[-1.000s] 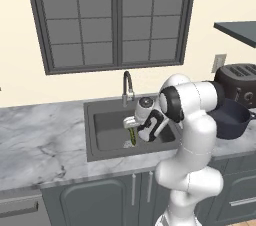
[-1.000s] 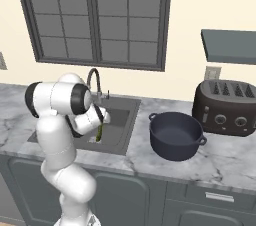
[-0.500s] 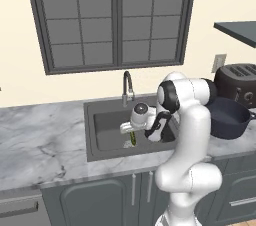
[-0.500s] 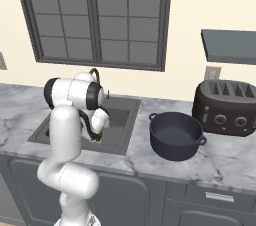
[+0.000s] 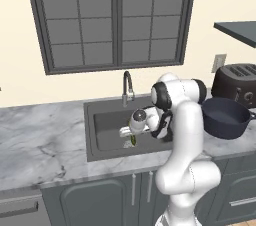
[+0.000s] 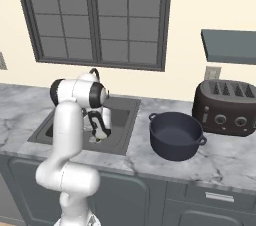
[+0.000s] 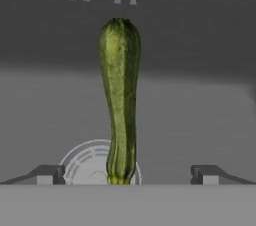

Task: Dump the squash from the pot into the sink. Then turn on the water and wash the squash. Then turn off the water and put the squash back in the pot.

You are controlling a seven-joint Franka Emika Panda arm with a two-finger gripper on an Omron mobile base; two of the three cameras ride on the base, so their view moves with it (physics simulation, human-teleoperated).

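The slim green squash (image 7: 119, 95) lies on the floor of the dark grey sink (image 5: 106, 120), one end over the round silver drain (image 7: 82, 162). My gripper (image 7: 127, 175) is open and hangs just above it, a fingertip (image 7: 47, 174) on each side with wide gaps, touching nothing. In the left base view the gripper (image 5: 131, 134) is low in the basin with the squash (image 5: 133, 141) poking out under it. In the right base view the gripper (image 6: 99, 137) dips into the sink (image 6: 55, 129). The navy pot (image 5: 225, 117) stands to the right, also seen as the pot (image 6: 175, 135).
The gooseneck faucet (image 5: 127, 85) rises behind the basin, close to my wrist. A black toaster (image 6: 225, 107) stands behind the pot against the wall. Marble counter (image 5: 40, 140) stretches left of the sink. Above the counter's back edge is a window (image 5: 115, 17).
My hand has turned slightly and come lower over the squash, jaws open throughout. The squash has stayed on the sink floor.
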